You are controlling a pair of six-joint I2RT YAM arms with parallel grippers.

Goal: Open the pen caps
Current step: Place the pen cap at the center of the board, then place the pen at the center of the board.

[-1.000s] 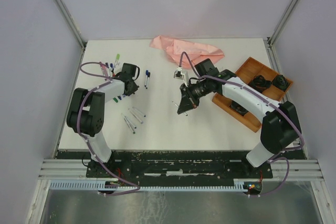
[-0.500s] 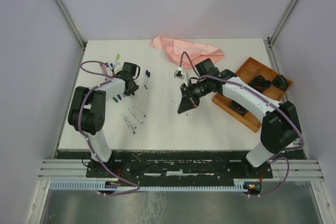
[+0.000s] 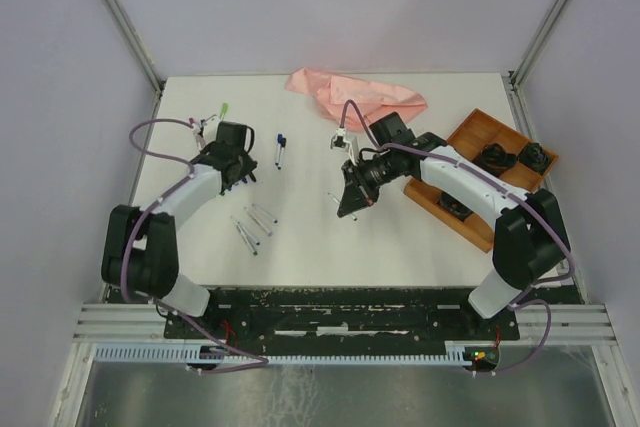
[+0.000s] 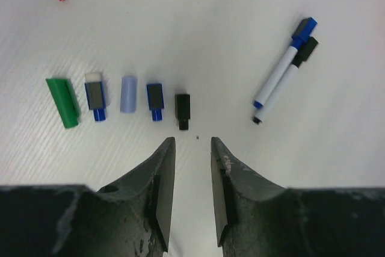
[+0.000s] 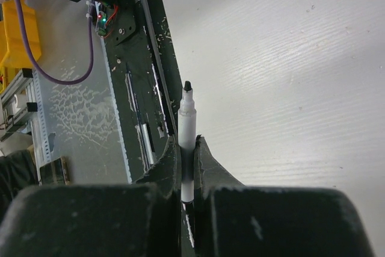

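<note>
- Left jaws slightly apart, empty, just short of the pen caps (image 4: 129, 93) lined up on the counter (image 4: 198, 22); a careless sweep could scatter them
- Right jaws clamped on an uncapped pen (image 5: 187, 112); lowered carelessly, its tip could mark the counter

A white table (image 3: 400, 237) sits between pale lavender-grey walls (image 3: 330, 7), evenly lit, with metal corner posts (image 3: 120, 17) at the back and an aluminium rail (image 3: 120, 323) along its near edge
</note>
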